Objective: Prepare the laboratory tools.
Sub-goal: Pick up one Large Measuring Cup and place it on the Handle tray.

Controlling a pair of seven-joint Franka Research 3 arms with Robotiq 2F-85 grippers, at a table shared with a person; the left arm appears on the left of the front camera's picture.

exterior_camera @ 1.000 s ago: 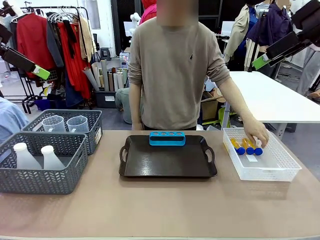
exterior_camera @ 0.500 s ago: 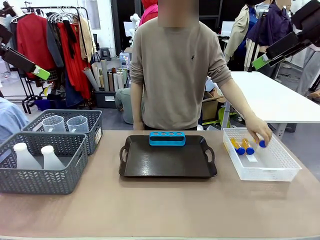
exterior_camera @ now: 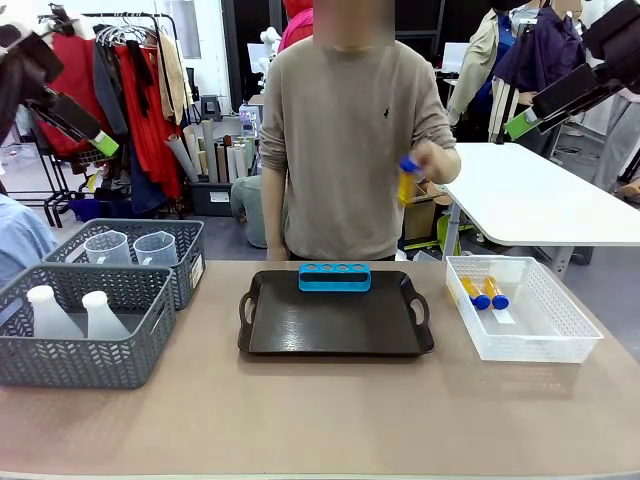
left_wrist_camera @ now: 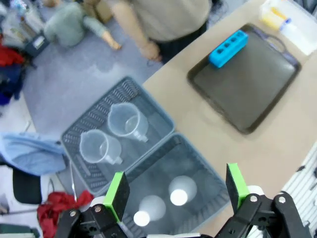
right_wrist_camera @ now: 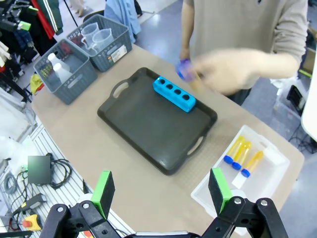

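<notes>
We see L gripper (left_wrist_camera: 176,191) & R gripper (right_wrist_camera: 161,189) w/ jaws spread, both empty. Person's hand (exterior_camera: 432,160) holds a tube (exterior_camera: 406,182) up beyond tray (exterior_camera: 335,325) far-right corner.

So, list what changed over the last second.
The person's hand took one blue-capped tube out of the white bin and lifted it to chest height. The left pincer, open, shifted slightly inward. The other tubes, tray, blue rack, grey baskets and right pincer stayed put.
</notes>
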